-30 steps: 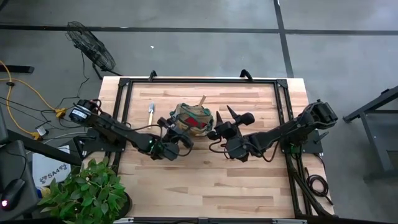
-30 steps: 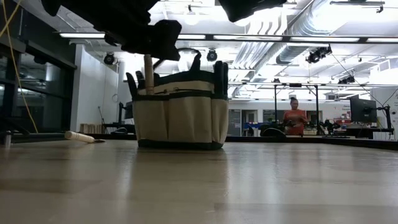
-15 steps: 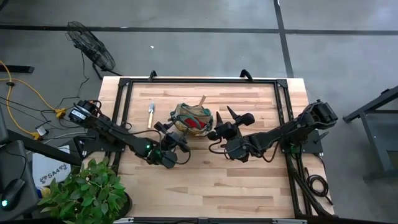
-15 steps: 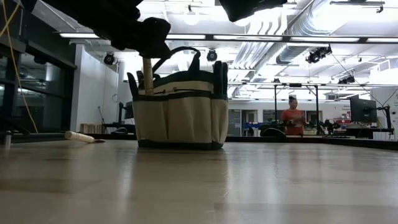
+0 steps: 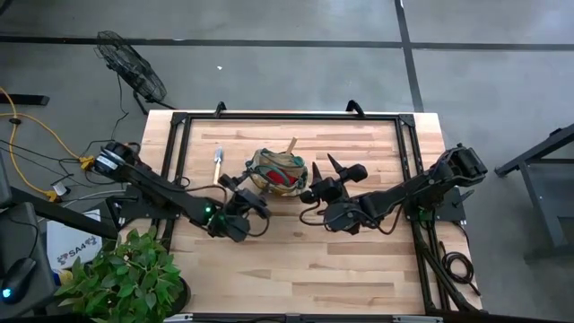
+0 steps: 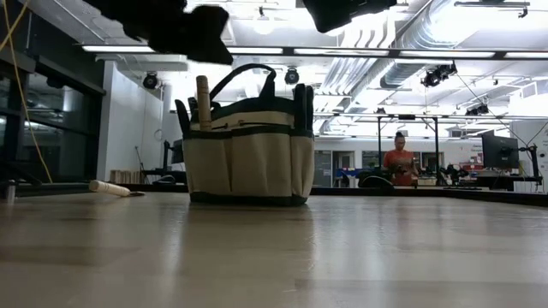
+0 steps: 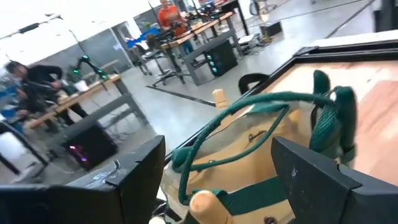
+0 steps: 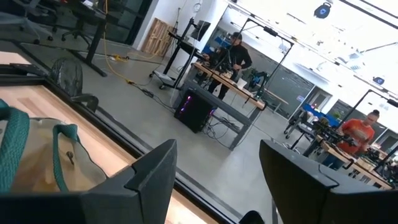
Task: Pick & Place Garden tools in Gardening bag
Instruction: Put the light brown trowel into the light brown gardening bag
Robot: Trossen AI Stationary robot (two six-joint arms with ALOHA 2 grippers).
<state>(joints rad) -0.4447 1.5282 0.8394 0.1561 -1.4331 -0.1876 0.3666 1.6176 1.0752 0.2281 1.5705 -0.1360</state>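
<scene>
Table [image 5: 296, 260]: pale wooden top inside a dark frame, seen whole from above.
Left arm: reaches in from 9 o'clock toward the table's middle.
Right arm: reaches in from 3 o'clock toward the table's middle.
Gardening bag [image 5: 278, 172]: upright just above the table's centre, beige cloth with dark green trim; loop handles arch over its mouth in the low view [image 6: 248, 145].
Left gripper [image 5: 240, 192]: at 8 o'clock of the bag, near it and clear of it; fingers [image 7: 134, 180] spread wide, nothing between them, the bag framed in the gap.
Right gripper [image 5: 316, 187]: at 4 o'clock of the bag, just beside it; fingers [image 8: 152, 174] parted and empty.
Red glove [image 5: 283, 178]: inside the bag, showing at its open mouth.
Wooden handles: one pale handle [image 6: 203, 103] stands upright in the bag's side; another [image 5: 291, 144] sticks out at the bag's 1 o'clock rim.
Trowel [image 5: 216, 162]: flat on the table at 9 o'clock of the bag, well apart from it, handle pointing to 6 o'clock.
Person [image 6: 400, 162]: stands far off in the room behind, orange top.
</scene>
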